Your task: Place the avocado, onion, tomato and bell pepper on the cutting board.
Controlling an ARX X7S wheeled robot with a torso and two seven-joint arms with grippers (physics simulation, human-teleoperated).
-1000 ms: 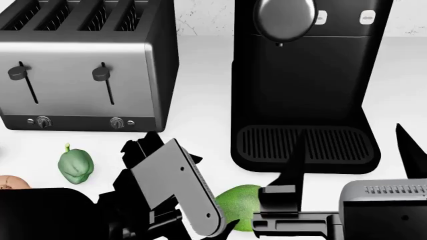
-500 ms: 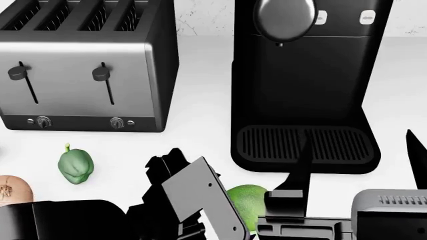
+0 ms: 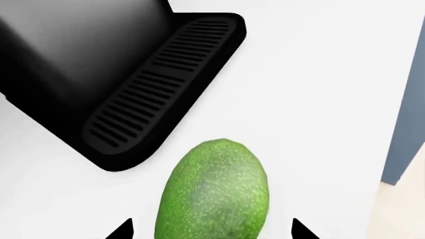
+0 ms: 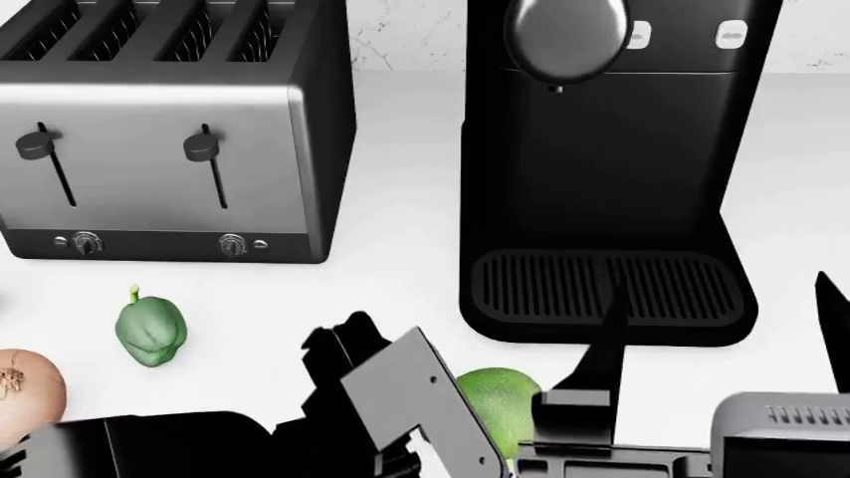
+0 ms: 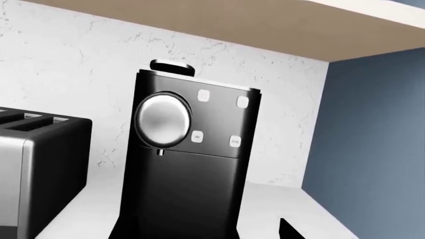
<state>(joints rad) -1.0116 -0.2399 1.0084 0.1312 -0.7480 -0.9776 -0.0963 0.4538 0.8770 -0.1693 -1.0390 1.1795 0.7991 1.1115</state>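
Observation:
The avocado (image 3: 214, 194), large and bright green, lies on the white counter in front of the coffee machine's drip tray. My left gripper (image 3: 212, 232) is open, one fingertip (image 3: 123, 230) on each side of the avocado with a gap on both. In the head view my left wrist (image 4: 412, 398) covers part of the avocado (image 4: 505, 393). The small dark-green bell pepper (image 4: 150, 332) and the tan onion (image 4: 20, 383) sit at the left. My right gripper (image 4: 718, 334) is open in front of the drip tray, holding nothing. The tomato and the cutting board are out of view.
A steel four-slot toaster (image 4: 166, 129) stands at the back left. A black coffee machine (image 4: 604, 149) with a grated drip tray (image 4: 604, 289) stands at the back right. The counter edge (image 3: 391, 149) runs close beside the avocado.
My left arm has moved right and lower, covering more of the avocado. The right arm has sunk lower and shifted a little right.

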